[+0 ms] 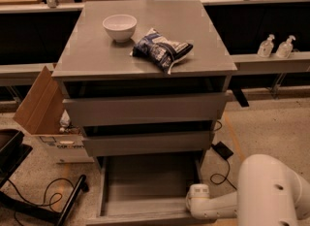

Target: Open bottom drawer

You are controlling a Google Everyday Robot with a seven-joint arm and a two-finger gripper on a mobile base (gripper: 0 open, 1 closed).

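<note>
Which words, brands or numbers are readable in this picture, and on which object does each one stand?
No text can be read.
Print on the chip bag: too blurred.
Dark print on the cardboard box left of the cabinet: too blurred.
Labels on the pump bottles: too small.
The bottom drawer, pulled out, and the gripper at its front right corner: no text seen.
</note>
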